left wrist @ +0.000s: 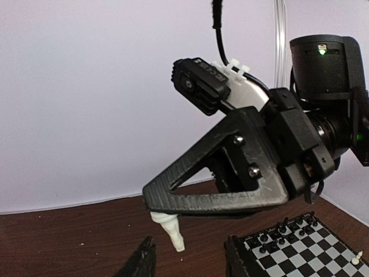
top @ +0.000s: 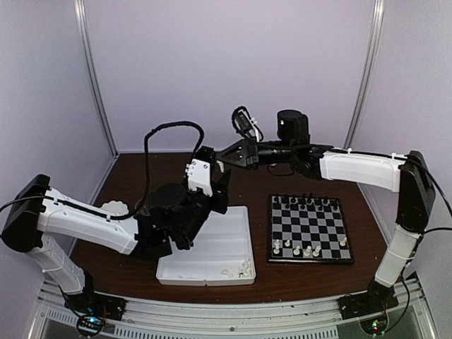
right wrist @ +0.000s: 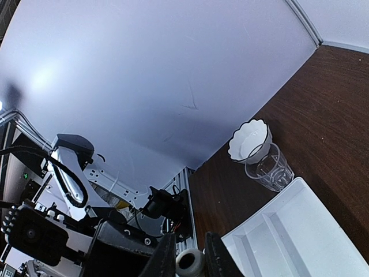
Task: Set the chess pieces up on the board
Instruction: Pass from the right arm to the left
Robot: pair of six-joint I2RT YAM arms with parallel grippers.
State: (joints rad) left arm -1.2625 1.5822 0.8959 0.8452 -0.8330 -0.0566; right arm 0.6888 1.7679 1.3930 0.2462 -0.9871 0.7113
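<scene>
right hand (left wrist: 153, 203) grips white chess piece (left wrist: 171, 232), narrow end down.

Wrist views: white chess piece (right wrist: 188, 262) & board (left wrist: 305, 259) cut by btm edge; we can't ID black pcs (top: 308, 202), too small.

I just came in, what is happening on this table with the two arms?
The right tool holds a white chess piece in the air, off the board. The board has black pieces along its far row and a few white ones on its near row. The left arm hangs above the white tray.
</scene>
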